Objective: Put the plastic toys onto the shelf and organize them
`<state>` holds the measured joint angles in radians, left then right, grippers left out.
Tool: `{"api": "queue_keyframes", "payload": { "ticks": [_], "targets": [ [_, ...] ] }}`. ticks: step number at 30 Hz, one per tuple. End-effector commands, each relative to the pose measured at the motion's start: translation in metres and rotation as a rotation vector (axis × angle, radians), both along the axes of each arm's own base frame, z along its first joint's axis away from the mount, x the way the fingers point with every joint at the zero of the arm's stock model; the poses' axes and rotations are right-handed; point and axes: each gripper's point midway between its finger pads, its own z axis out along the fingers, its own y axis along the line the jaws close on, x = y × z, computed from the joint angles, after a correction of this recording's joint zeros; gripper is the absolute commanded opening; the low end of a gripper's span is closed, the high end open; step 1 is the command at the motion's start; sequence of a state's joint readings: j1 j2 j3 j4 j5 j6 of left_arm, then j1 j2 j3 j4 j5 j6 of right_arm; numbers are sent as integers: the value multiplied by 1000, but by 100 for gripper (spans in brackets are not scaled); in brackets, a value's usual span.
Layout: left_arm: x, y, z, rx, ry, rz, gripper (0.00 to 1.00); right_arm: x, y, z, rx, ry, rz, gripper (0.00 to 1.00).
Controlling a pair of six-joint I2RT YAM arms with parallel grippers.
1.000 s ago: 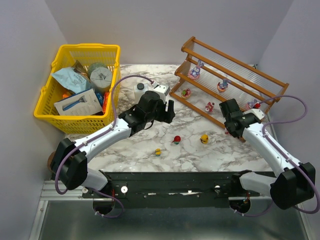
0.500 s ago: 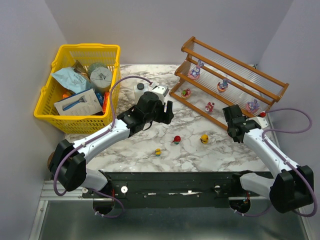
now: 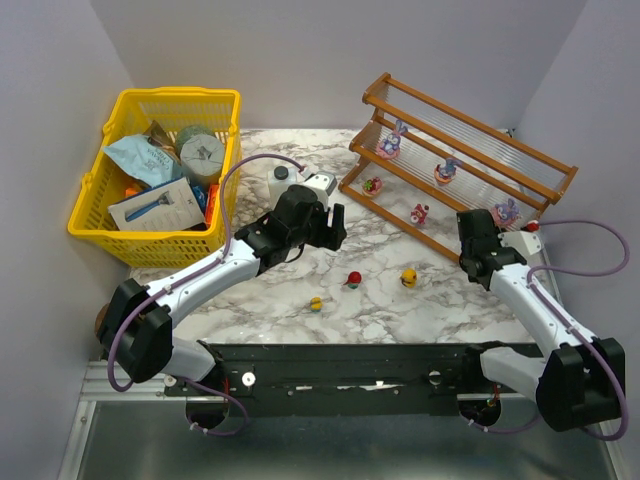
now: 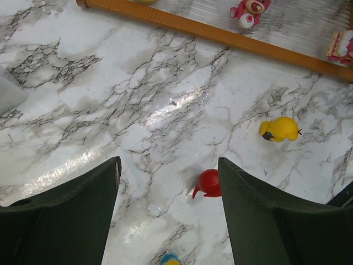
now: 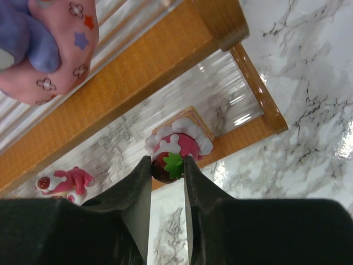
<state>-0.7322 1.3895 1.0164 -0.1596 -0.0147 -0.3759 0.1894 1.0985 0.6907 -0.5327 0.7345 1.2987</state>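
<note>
The shelf [image 3: 470, 130] stands at the back right. Three pink-purple bunnies [image 3: 446, 170] sit on its upper tier, and two small pink-red figures [image 3: 419, 212] on its lower tier. My right gripper [image 3: 531, 228] is shut on the strawberry top of a pink-and-white cake toy [image 5: 176, 144] over the lower tier's right end; I cannot tell whether it touches. My left gripper [image 4: 168, 165] is open and empty above the table. A red toy [image 4: 209, 182], a yellow toy [image 4: 281, 128] and a small yellow-blue toy [image 3: 316, 304] lie loose on the marble.
A yellow mesh basket [image 3: 100, 215] full of packets stands at the back left. A white bottle with a black cap [image 3: 280, 180] stands just behind my left gripper. The walls close in on both sides.
My right gripper has shifted the cake toy only a little, over the right end of the shelf's lower tier. The left arm has barely moved.
</note>
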Motion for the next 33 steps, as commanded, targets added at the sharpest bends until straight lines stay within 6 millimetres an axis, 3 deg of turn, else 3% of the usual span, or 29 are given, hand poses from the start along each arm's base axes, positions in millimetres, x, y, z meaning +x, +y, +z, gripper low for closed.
{"api": "queue_keyframes", "payload": {
  "ticks": [1,14,24,33],
  "targets": [
    [0,1,3,-12,8,1,80,13,-10,6,-24,-68,-24,1],
    [2,2,0,-10,18,11,80,19,-7,-8,2,-38,4,1],
    [4,4,-3,-6,25,18,80,14,-6,-18,19,8,-14,7],
    [6,7,-4,-4,27,38,82,10,-7,-20,22,60,-37,24]
  ]
}}
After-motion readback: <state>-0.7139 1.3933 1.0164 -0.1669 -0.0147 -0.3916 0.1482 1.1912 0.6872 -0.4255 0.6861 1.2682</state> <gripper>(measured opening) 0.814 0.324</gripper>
